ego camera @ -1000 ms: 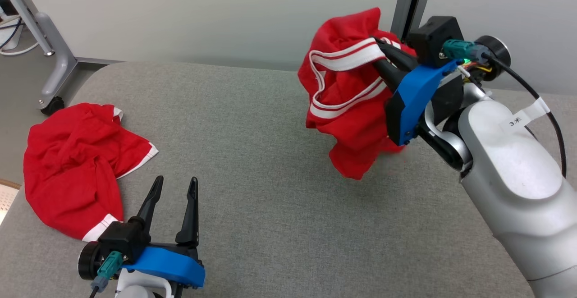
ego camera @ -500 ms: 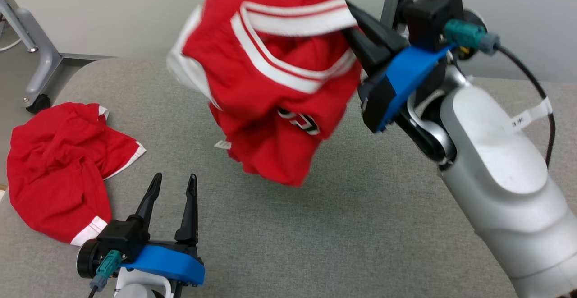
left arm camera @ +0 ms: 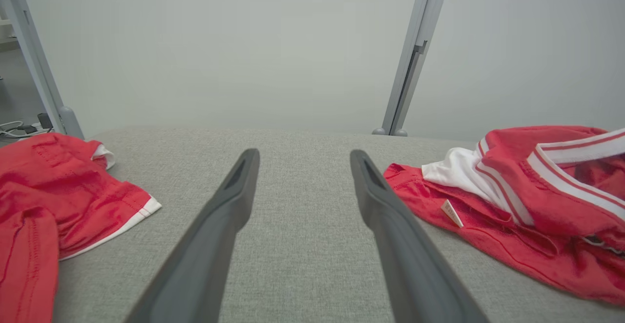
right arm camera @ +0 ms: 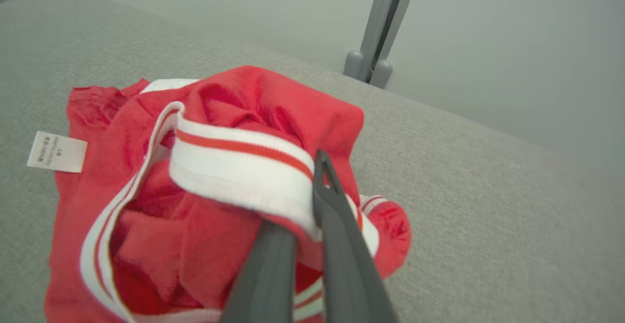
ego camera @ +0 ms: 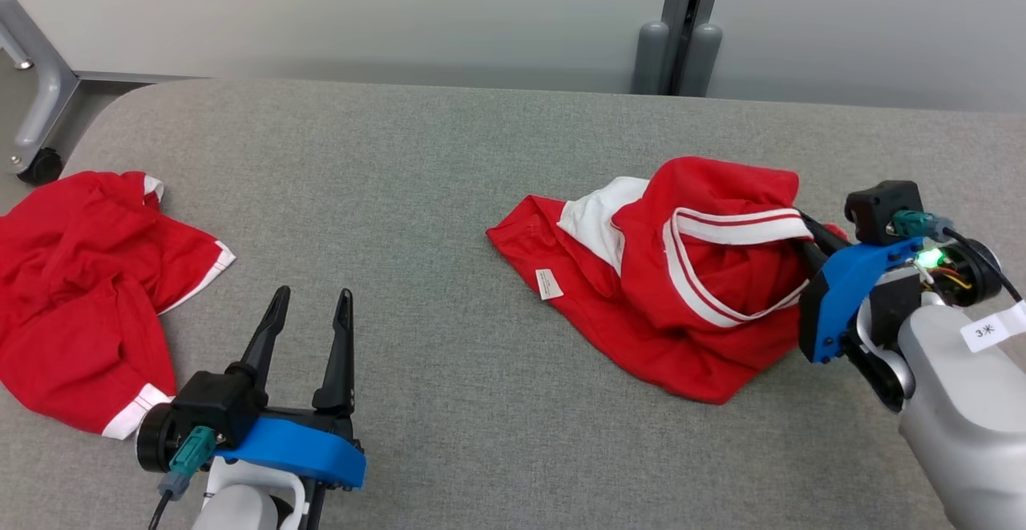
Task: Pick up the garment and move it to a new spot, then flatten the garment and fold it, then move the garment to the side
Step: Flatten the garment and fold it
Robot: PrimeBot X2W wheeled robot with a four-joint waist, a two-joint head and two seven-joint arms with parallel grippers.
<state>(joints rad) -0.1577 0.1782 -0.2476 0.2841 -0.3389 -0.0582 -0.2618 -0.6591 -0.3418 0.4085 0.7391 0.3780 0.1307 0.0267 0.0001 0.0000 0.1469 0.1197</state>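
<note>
The garment (ego camera: 689,297) is a red jersey with white striped trim, lying crumpled on the grey padded table (ego camera: 449,153) right of centre. A small white label (ego camera: 549,284) shows at its left side. My right gripper (ego camera: 808,233) is low at the garment's right edge, shut on the white striped band (right arm camera: 244,176); the right wrist view has the band pinched between its fingers (right arm camera: 337,201). My left gripper (ego camera: 309,309) stands open near the front left with nothing between its fingers (left arm camera: 234,191). The garment (left arm camera: 512,201) lies to their right.
A second red garment (ego camera: 80,273) lies crumpled at the table's left edge and also appears in the left wrist view (left arm camera: 44,191). A grey post (ego camera: 681,25) stands behind the table. A frame leg with a caster (ego camera: 36,165) is at the far left.
The right gripper swung the garment through the air toward the middle, then lowered it onto the table right of centre. The camera shifted. The left gripper stayed put.
</note>
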